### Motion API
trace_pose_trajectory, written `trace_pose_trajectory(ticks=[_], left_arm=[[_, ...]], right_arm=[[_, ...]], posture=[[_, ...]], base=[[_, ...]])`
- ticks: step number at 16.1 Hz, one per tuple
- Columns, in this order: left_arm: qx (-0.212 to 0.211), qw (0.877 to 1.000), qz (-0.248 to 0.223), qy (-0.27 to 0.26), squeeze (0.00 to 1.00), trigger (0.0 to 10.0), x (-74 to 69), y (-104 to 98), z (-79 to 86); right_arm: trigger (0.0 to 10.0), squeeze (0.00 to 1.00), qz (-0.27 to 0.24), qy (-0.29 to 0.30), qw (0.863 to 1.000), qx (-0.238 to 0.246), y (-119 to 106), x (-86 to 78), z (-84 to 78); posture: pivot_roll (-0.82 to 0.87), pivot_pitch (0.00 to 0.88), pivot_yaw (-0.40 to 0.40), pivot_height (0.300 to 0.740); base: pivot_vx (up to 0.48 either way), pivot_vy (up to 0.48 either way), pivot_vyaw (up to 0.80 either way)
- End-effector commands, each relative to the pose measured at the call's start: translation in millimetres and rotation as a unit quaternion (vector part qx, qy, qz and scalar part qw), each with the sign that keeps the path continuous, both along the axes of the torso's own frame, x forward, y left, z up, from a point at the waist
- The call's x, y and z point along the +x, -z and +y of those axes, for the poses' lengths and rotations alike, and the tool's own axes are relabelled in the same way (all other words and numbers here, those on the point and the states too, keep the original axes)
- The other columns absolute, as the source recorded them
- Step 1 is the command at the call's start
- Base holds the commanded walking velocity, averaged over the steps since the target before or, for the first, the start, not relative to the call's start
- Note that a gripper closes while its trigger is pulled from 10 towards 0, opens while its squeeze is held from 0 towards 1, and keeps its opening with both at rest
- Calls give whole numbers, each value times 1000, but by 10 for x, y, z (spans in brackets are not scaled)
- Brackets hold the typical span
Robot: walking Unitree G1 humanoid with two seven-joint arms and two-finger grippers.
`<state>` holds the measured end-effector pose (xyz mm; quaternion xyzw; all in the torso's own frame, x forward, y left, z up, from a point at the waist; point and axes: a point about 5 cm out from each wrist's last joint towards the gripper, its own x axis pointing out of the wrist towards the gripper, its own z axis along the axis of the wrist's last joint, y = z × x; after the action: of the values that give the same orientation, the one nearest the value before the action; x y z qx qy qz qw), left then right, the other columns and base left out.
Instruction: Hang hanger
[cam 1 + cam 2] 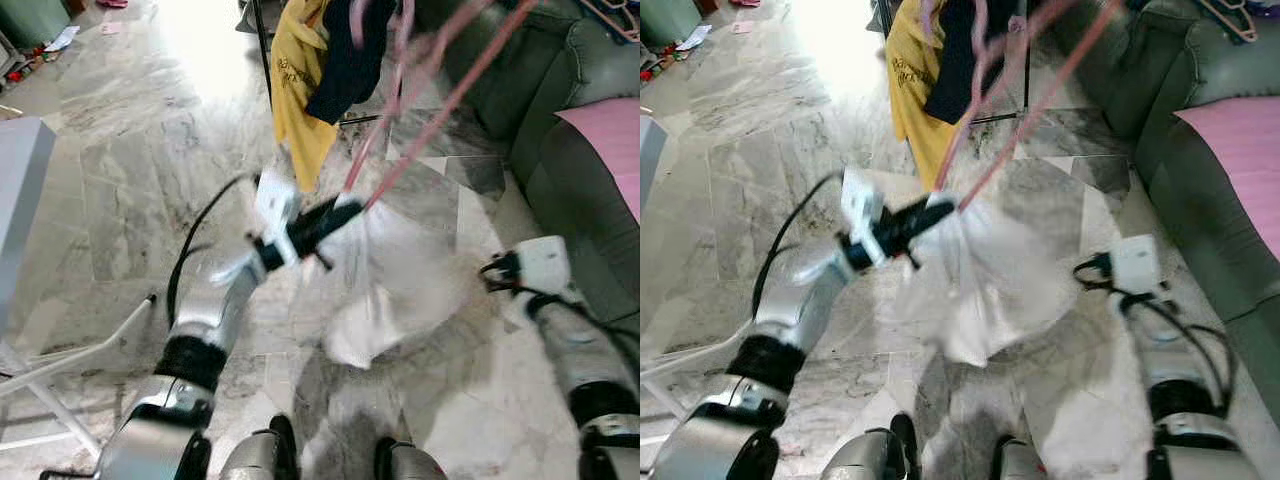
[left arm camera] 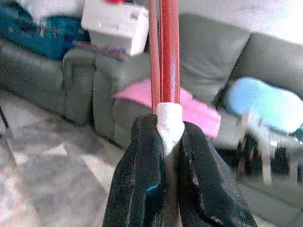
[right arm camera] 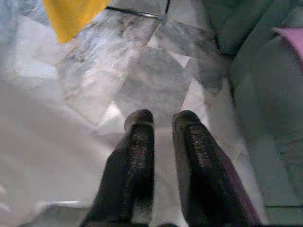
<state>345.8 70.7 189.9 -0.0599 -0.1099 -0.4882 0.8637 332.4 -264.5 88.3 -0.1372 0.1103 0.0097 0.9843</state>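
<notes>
In a marble-floored living room, the robot's left end effector [image 1: 335, 215] is raised with its two black fingers clamped on the white-wrapped end of a slim red-pink hanger [image 1: 440, 105], a pale, filmy white garment [image 1: 385, 290] drooping from that end toward the floor, while the hanger's arms angle up toward a dark-framed clothes rack [image 1: 263, 50] already carrying a mustard-yellow shirt [image 1: 300, 85] and a navy garment [image 1: 350, 60]. The grip sits at the very tip, so the hanger could, by my reckoning, swivel or slip as it is lifted; the trailing cloth might slide off or snag the hung clothes. The right end effector [image 3: 161, 120] hangs low beside a grey-green sofa [image 1: 560, 90], fingers slightly parted and empty. Small dark lettering on the yellow shirt is too blurred to read.
</notes>
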Motion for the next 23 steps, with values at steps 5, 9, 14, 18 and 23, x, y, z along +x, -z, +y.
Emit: trace_pose_trajectory(ticks=[5, 9, 14, 18, 23], left_arm=[[-29, 999, -39, -2, 0, 10000, 0, -508, -87], [-32, 999, -31, -19, 0, 10000, 5, -597, -124], [-44, 996, -51, 50, 0, 10000, -107, -907, -132], [-45, 989, -76, 120, 0, 10000, -215, -986, -53], [-28, 993, -80, 83, 0, 10000, -114, -825, 13]], right_arm=[[10000, 1000, -55, 22, 995, 79, 25, 16, 178], [10000, 1000, -42, -59, 991, 109, 185, -31, 574], [10000, 1000, 13, -111, 988, 105, 433, -161, 758], [10000, 992, 0, -67, 994, 91, 384, -152, 536], [10000, 0, 0, -155, 981, 119, 351, -139, 775]], posture=[[4, 228, 81, 740], [11, 225, 83, 740], [26, 222, 85, 740], [27, 219, 85, 740], [20, 218, 85, 740]], base=[[0, 0, 0], [0, 0, 0], [0, 0, 0], [0, 0, 0], [0, 0, 0]])
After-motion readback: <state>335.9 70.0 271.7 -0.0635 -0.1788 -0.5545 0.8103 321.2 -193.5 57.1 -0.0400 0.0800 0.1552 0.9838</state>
